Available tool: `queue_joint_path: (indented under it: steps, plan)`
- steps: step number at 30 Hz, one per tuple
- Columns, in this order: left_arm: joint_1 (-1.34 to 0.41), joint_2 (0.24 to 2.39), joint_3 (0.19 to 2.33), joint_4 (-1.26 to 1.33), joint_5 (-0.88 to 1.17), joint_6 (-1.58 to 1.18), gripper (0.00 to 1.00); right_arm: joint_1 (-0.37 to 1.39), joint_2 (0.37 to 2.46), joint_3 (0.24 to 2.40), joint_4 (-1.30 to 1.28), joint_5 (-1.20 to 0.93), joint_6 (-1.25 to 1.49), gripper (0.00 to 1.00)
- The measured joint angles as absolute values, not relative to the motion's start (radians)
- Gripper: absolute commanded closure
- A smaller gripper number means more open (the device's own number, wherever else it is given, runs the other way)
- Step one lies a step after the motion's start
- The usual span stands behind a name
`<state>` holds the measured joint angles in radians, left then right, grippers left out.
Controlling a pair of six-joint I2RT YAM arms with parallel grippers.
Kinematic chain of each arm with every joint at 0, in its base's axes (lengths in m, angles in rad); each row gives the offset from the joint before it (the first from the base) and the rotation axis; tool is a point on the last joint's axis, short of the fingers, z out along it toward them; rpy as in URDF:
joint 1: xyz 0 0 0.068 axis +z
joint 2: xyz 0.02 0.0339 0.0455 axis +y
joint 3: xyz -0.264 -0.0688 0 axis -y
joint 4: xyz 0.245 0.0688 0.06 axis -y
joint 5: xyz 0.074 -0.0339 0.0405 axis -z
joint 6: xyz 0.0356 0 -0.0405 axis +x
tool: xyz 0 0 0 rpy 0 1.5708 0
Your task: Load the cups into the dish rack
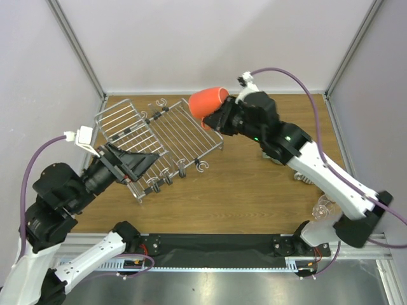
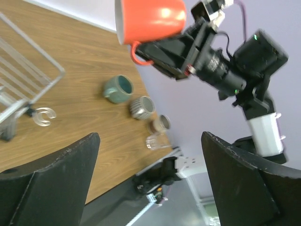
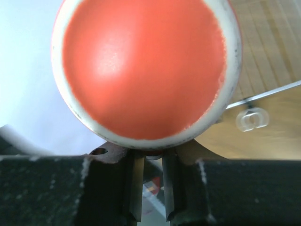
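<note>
The right gripper (image 3: 153, 162) was clenched on the handle of the red mug (image 1: 208, 101), holding it tipped in the air over the far right corner of the rack (image 1: 172, 133); the left gripper (image 1: 143, 166) gaped empty at the rack's near side. Placing this mug looked to be the step in hand, and next it wanted lowering mouth-down onto the rods

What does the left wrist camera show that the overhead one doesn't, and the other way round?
Left wrist only: the teal mug and ribbed mug on the table, which the right arm hides from above. Overhead only: the whole dish rack and the left arm. Both: the red mug held aloft by its handle in the right tool.
</note>
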<state>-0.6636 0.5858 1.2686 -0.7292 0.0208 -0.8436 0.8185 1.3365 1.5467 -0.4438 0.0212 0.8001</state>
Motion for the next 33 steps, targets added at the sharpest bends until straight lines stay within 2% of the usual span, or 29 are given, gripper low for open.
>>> queue_joint_path:
  steps: [8,17,33]
  plan:
    - [-0.665,0.556,1.287,-0.892,-0.062,-0.809,0.09,0.865,1.705,1.837,-0.593,0.294,0.537,1.0]
    - [-0.665,0.502,1.293,-0.963,-0.111,-0.809,0.1,0.899,2.138,2.295,-0.756,0.414,0.345,1.0]
    - [-0.665,0.501,1.304,-1.005,-0.146,-0.822,0.1,0.906,2.286,2.295,-0.802,0.402,0.267,1.0]
